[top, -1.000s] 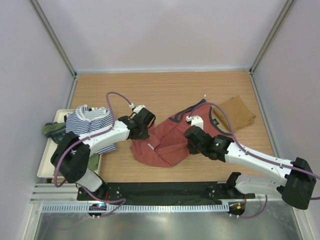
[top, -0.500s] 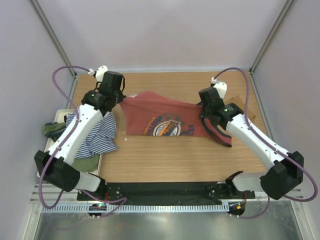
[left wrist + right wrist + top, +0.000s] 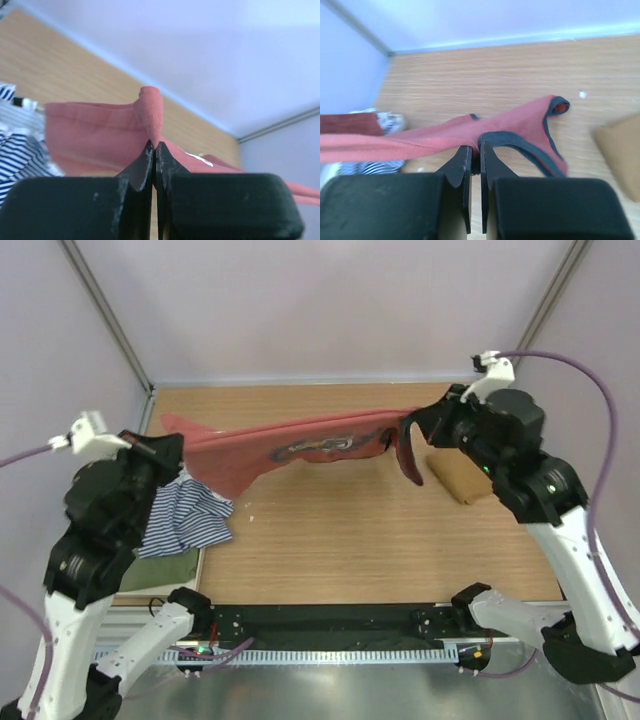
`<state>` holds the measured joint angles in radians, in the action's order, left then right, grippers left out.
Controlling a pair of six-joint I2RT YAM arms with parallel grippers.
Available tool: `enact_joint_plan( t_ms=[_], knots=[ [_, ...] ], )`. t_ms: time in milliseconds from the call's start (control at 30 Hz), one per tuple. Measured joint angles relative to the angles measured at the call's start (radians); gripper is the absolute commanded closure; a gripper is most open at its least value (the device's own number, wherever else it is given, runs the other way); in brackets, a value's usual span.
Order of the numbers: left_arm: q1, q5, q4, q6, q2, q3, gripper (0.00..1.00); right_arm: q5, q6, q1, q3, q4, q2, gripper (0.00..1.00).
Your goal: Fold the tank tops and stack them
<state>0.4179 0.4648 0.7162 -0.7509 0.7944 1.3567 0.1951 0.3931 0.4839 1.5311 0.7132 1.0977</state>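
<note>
1. Two arms hold one rust-red tank top (image 3: 290, 440) stretched between them in the air, well above the wooden counter (image 3: 340, 540).
2. We judge that the top is pulled taut so it hangs flat and its creases drop out, ready to be laid down smooth for folding. No fold has been made in it yet.
3. Our left end effector (image 3: 154, 146) has its jaws pressed fully together. They pinch a bunched, stitched edge of the red cloth, which pokes up just above the tips in the wrist view.
4. Our right end effector (image 3: 475, 150) has its jaws almost closed on the other end of the top, next to the navy trim. A navy-edged loop of strap droops beside it.
5. The left arm stands tall at the left edge of the counter, with its wrist pointing in toward the middle. The right arm mirrors it on the far right, reaching high with its wrist turned left, so the cloth spans the gap between them.
6. Three other tops wait below:
   - The navy-white striped top (image 3: 185, 520) lies crumpled under the left arm.
   - The olive green top (image 3: 160, 570) lies just beside the striped one, toward the near edge.
   - The tan-brown top (image 3: 465, 475) lies folded on the counter under the right end effector. We take it as the likely base of the stack.
</note>
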Motion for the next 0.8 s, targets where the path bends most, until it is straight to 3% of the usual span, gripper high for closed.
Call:
enact_joint_plan(
  t_ms=[233,400,533,667,733,800],
  knots=[
    [0.000,-0.113,-0.050,-0.014,-0.209,-0.017,1.00,-0.262,-0.013,0.001,0.069,0.065,-0.197,0.99],
    [0.000,-0.143,-0.062,-0.038,-0.195,-0.062,1.00,-0.269,-0.014,-0.001,0.145,0.121,-0.205,0.99],
    [-0.002,-0.119,-0.116,-0.059,-0.136,-0.150,1.00,-0.181,-0.016,-0.003,0.180,0.137,-0.093,0.99],
    [-0.005,-0.058,-0.203,-0.078,0.005,-0.261,1.00,-0.064,-0.023,-0.040,0.190,0.101,0.140,0.99],
    [-0.008,-0.023,-0.259,-0.091,0.145,-0.296,1.00,-0.053,-0.023,-0.088,0.203,0.066,0.278,0.99],
    [-0.008,0.005,-0.316,-0.106,0.304,-0.295,0.93,-0.060,-0.018,-0.148,0.246,0.031,0.462,0.98]
  ],
)
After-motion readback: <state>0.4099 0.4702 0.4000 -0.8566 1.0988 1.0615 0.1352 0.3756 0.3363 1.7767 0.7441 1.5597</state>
